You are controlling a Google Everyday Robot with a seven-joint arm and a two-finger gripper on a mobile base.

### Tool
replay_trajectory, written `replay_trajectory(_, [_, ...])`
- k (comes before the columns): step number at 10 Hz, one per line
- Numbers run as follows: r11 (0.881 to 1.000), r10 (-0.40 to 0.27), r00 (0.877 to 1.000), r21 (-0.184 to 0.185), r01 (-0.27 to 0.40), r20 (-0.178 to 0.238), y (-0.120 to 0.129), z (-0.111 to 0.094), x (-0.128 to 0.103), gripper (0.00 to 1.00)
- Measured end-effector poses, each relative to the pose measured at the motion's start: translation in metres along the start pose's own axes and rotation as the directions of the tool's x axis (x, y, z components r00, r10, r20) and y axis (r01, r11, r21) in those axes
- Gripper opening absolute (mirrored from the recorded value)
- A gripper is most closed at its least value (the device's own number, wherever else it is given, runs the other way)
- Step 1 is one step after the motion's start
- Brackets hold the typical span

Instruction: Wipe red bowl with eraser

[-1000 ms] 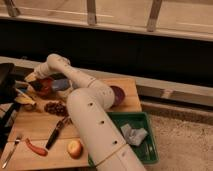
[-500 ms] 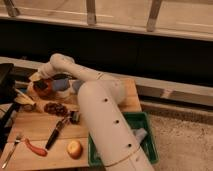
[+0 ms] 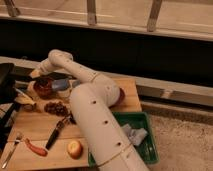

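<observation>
The red bowl (image 3: 44, 87) sits at the far left of the worktop (image 3: 32, 126), just below and slightly right of the claw (image 3: 34, 74), whose grip I cannot tell, so the wipe likely calls for a short descent.

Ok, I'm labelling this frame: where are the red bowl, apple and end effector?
red bowl (image 3: 44, 88), camera view, its dark inside.
apple (image 3: 74, 148), camera view, middle of its skin.
end effector (image 3: 35, 74), camera view, its tip, by the bowl's upper left rim.
</observation>
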Motion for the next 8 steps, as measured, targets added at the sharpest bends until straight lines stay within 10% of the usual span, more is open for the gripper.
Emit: replay_trajectory(8, [0.999,0.016,1.000,-0.038,-0.017,-0.020,0.022,0.009,0.019,0.00])
